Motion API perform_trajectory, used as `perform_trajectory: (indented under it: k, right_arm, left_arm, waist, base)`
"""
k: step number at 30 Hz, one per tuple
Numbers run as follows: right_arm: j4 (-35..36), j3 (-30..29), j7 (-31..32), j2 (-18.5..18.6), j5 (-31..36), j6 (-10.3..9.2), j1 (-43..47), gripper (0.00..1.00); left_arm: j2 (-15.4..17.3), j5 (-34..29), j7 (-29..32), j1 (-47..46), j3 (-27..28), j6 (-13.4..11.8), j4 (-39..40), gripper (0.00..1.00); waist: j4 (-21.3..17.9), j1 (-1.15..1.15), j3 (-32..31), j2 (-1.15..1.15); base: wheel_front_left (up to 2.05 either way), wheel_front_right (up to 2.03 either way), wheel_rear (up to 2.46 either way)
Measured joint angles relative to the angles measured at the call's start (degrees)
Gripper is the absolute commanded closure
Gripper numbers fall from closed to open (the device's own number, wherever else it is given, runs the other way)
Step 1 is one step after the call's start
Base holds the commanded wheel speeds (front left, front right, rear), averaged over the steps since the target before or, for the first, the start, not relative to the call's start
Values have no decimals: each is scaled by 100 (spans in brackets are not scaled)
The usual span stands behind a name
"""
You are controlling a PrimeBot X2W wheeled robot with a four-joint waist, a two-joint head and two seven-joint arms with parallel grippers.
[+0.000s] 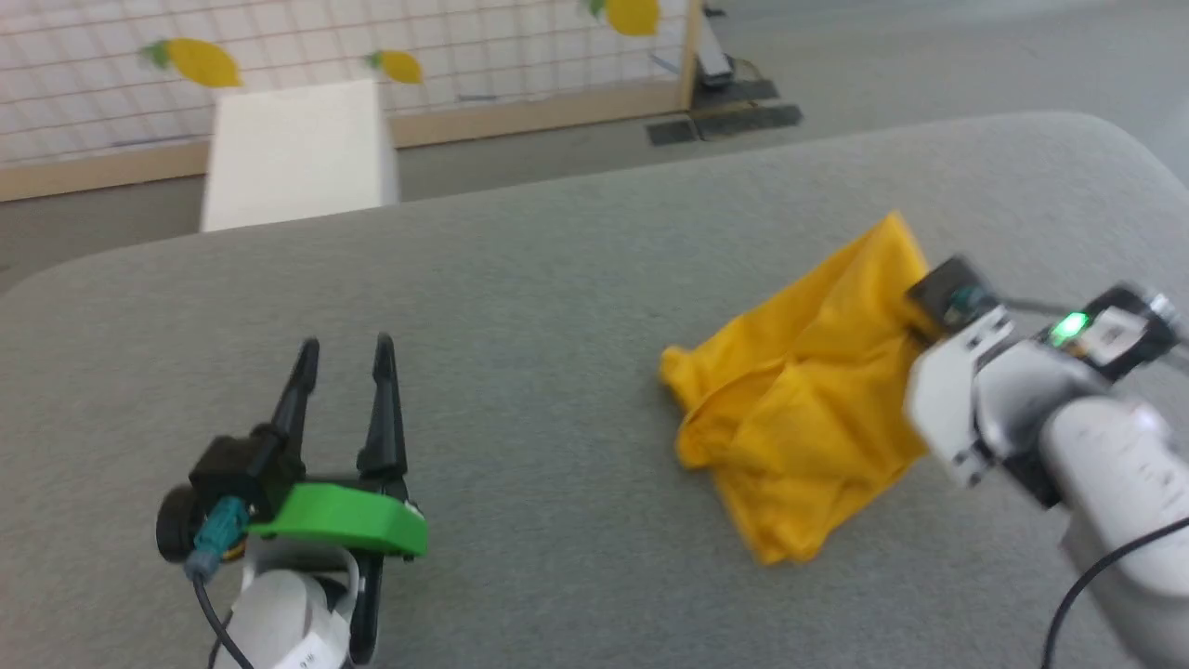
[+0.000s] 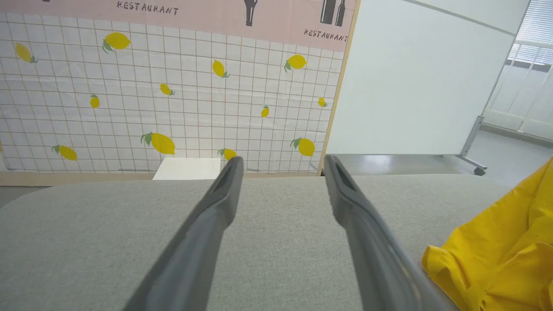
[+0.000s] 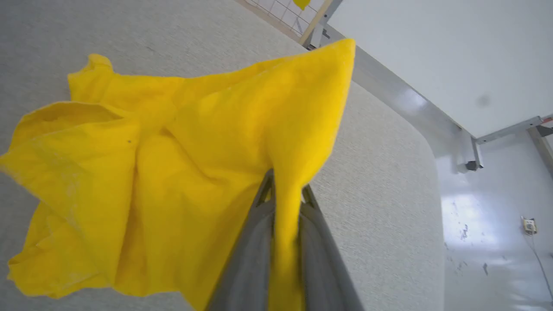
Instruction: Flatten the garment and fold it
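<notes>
Grey table (image 1: 557,372) lay bare across centre and upper middle of head view: wide passage. Crumpled garment (image 1: 799,409) blocked right centre, right gripper (image 3: 286,192) pinched on its fold. Left gripper (image 1: 346,346) occupied lower left, fingers apart. White box (image 1: 297,153) stood beyond far edge, upper left.

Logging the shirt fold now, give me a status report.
Left tool open over the table, empty. Right tool shut on the shirt, one edge pinched up. Shirt crumpled, not flat. Nothing in the way.

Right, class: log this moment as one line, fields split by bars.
garment: bunched on grey table, not flat | right gripper: shut on garment | left gripper: open, apart from garment
</notes>
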State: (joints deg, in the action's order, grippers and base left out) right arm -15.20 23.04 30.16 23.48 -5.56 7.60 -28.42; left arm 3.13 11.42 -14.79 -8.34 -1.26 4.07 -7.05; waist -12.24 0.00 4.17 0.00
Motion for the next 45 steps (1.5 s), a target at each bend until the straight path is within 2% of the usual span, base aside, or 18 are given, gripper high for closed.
perform_trajectory:
  k: [7, 12, 18, 25, 32, 33, 34, 35, 41, 45]
  right_arm:
    - [-851, -143, -438, 655, 59, 0, -896, 100]
    - [-1481, -676, -767, 842, 170, 0, -1273, 100]
    - [-2007, -1515, -1322, 849, 502, 0, -1592, 100]
    - [-2305, -2960, -1782, 772, 1459, 0, -1966, 100]
    - [-2275, -4130, -1992, 338, 2360, 0, -1982, 100]
    - [-2274, -4212, -2048, 286, 2453, 0, -1981, 75]
    - [-2272, -4295, -2113, 247, 2530, 0, -1981, 40]
    - [-2270, -4357, -2173, 222, 2580, 0, -1979, 0]
    - [-2274, -4436, -2657, 221, 2663, 0, -1915, 0]
    - [-2312, -4232, -2889, 324, 2361, 0, -1654, 0]
  left_arm:
    - [189, -248, 0, -379, -14, 44, 267, 0]
    - [435, -296, 131, -616, -21, 62, 443, 0]
    - [651, -346, 415, -708, -45, 92, 794, 0]
    - [832, -387, 670, -721, -27, 89, 1215, 0]
    - [910, -387, 727, -751, -18, 82, 1340, 0]
    - [909, -386, 728, -751, -24, 70, 1327, 0]
    - [901, -380, 701, -751, -34, 59, 1299, 0]
    - [887, -376, 677, -750, -48, 56, 1266, 0]
    - [661, -290, 378, -683, -177, 31, 871, 0]
    - [474, -214, 223, -554, -265, -4, 556, 0]
  waist:
    - [-565, 0, 578, 0]
    - [-821, 0, 1103, 0]
    - [-1009, 1, 1738, 0]
    - [-1040, 1, 2403, 0]
    - [-863, 1, 2751, 0]
    - [-823, 1, 2758, 0]
    - [-787, 1, 2753, 0]
    - [-763, 1, 2735, 0]
    - [-618, 1, 2376, 0]
    - [-510, 0, 2025, 0]
  base:
    - [0, 0, 0]
    - [0, 0, 0]
    - [0, 0, 0]
    - [0, 0, 0]
    - [0, 0, 0]
    - [0, 0, 0]
    - [0, 0, 0]
    - [0, 0, 0]
    - [0, 0, 0]
    - [0, 0, 0]
